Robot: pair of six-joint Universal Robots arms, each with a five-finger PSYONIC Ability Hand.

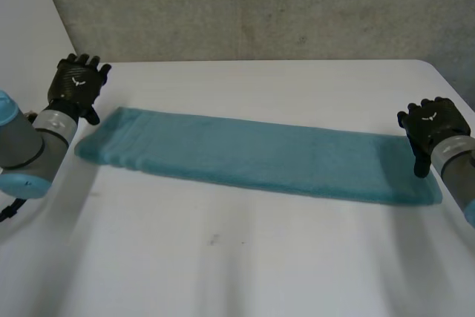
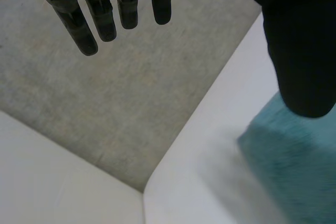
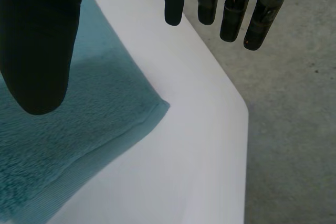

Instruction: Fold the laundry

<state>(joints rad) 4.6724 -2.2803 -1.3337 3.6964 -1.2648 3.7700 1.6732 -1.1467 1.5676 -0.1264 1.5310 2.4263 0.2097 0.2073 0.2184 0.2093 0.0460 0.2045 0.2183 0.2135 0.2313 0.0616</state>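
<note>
Towel: we've got a teal towel [image 1: 260,157] flat on the white counter [image 1: 223,257], laid out as one long narrow strip from the left arm's side across to the right arm's side.
Towel's lie: the left end sits a little farther back on the counter than the right end, and we see a ribbed band along the right short end.
Left hand: we find the left hand [image 1: 78,83] just beside the towel's left end, at its far corner.
Left hand's state: fingers [image 2: 100,14] straight and spread, thumb well apart from them, nothing held. In the wrist view the thumb hangs over the towel's corner.
Right hand: the right hand [image 1: 433,125] is at the towel's right end, near the counter's edge.
Right hand's state: fingers [image 3: 231,3] straight, thumb wide apart, holding nothing. The thumb is over the towel near its corner; we cannot tell whether it touches the cloth.
Backdrop: a grey wall [image 1: 260,5] behind the counter.
</note>
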